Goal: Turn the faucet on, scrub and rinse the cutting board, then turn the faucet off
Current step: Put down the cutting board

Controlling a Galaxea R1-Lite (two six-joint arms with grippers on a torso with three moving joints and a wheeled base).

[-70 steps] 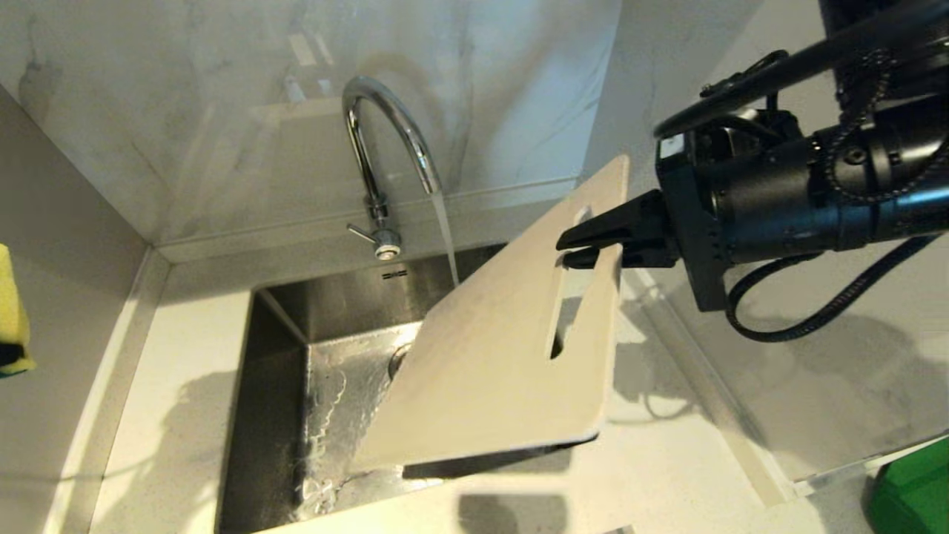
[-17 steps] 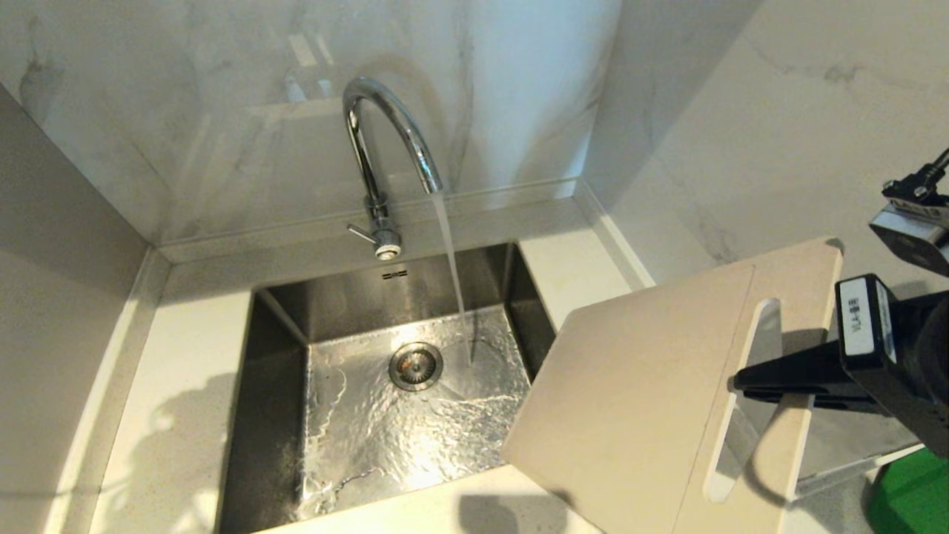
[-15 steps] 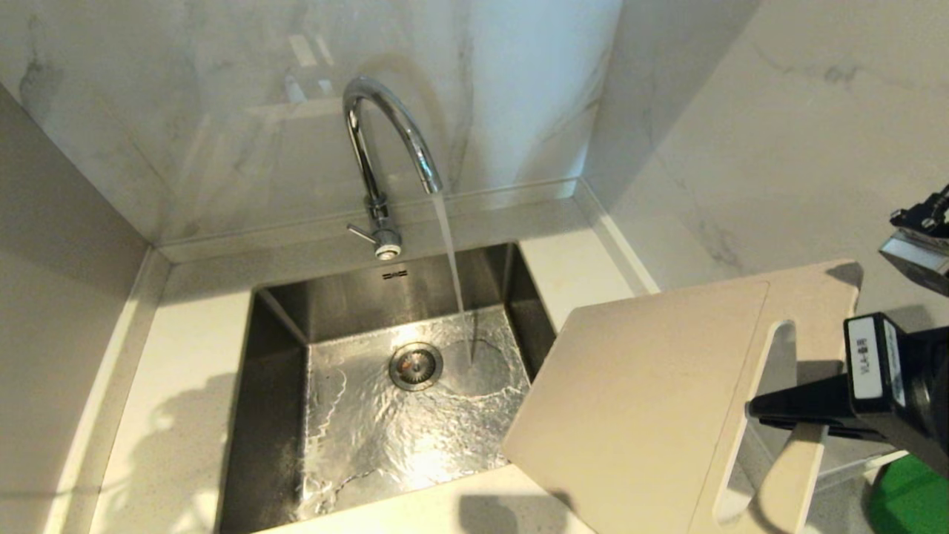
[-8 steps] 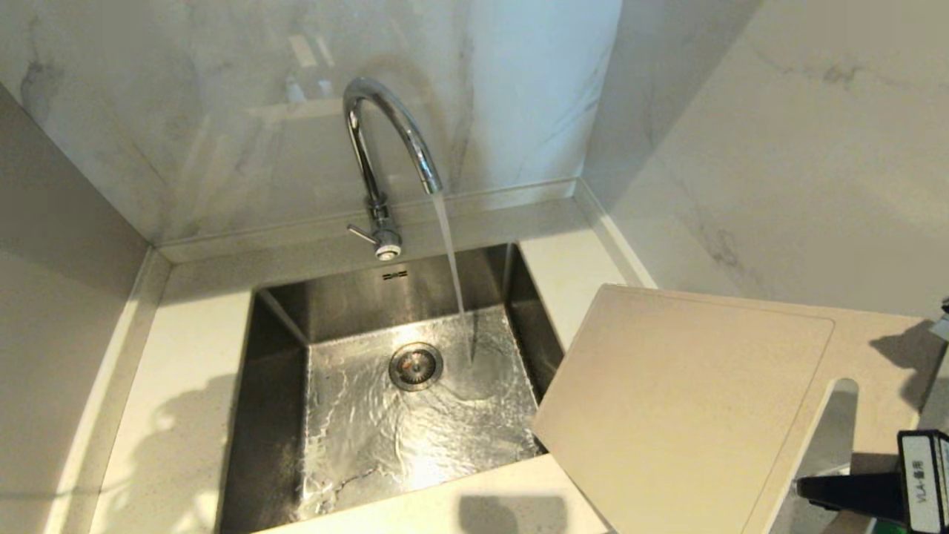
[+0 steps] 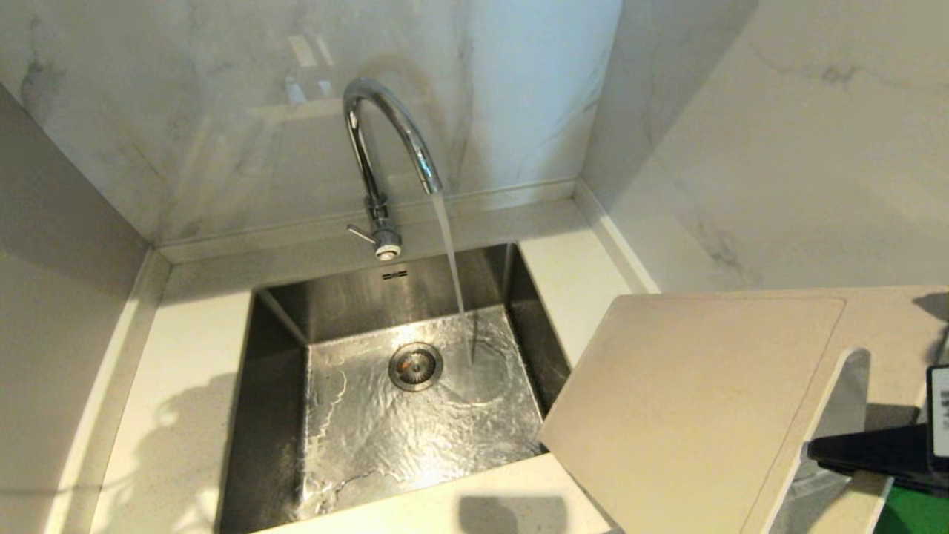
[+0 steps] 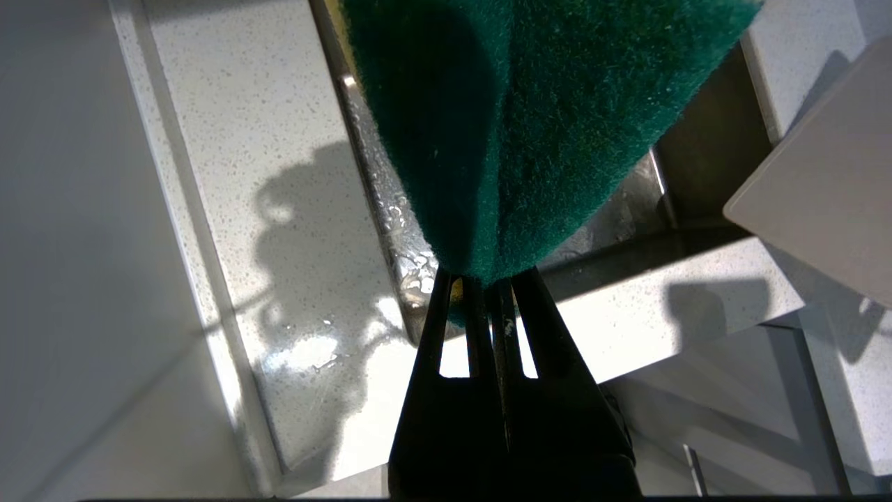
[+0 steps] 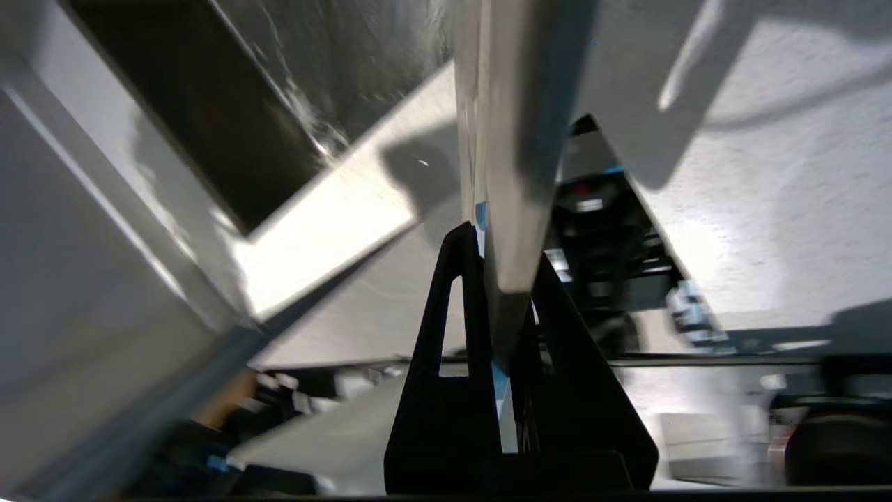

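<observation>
A shiny square steel sink [image 5: 282,415] sat in the white speckled stone counter [image 5: 170,400]. A round metal drain [image 5: 415,366] lay in its middle. A bright green flat thing [image 5: 916,512] peeked at five o'clock.

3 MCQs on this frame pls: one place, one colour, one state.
1. Where is the cutting board?
A. flat in the sink basin
B. right of the sink, over the counter
C. propped on the back wall

2. What colour is the scouring pad in the left gripper?
A. dark green
B. red
C. white

3. What is the faucet doing?
A. off
B. dripping only
C. running a steady stream

Answers:
1 B: the head view shows it right of the basin, held by the right gripper.
2 A: the left wrist view shows the jaws clamped on green fibre.
3 C: the stream reaches the basin floor.
</observation>
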